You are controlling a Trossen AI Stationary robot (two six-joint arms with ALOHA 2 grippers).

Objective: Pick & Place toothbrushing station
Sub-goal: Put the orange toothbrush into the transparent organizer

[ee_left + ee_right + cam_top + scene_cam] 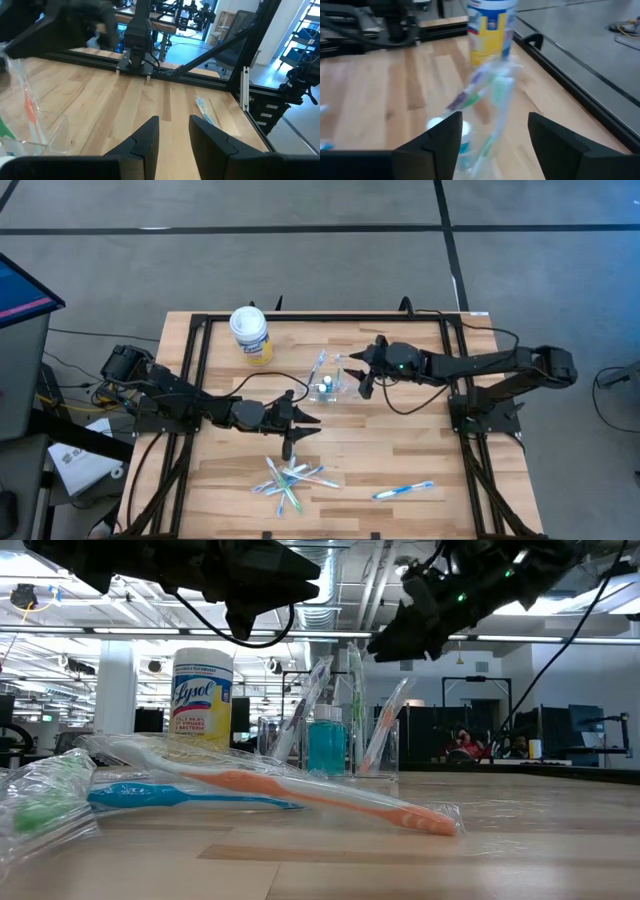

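A small clear cup (330, 387) stands upright on the wooden table, slightly behind its middle. It holds two small white-capped bottles (326, 745) and wrapped toothbrushes (492, 95) that lean against its rim. My right gripper (356, 373) hangs open just right of the cup and above it. Its fingers stand apart on either side of the brush tops in its wrist view (492, 130) and touch nothing. My left gripper (305, 428) hovers in front of the cup, open, with nothing between its fingers (174, 127). A heap of wrapped toothbrushes (293, 477) lies near the front edge.
A white tub with a yellow label (250, 333) stands at the far left of the table. One blue toothbrush (403, 491) lies alone at the front right. A black frame rail (200, 370) runs round the tabletop. Bare wood lies right of the cup.
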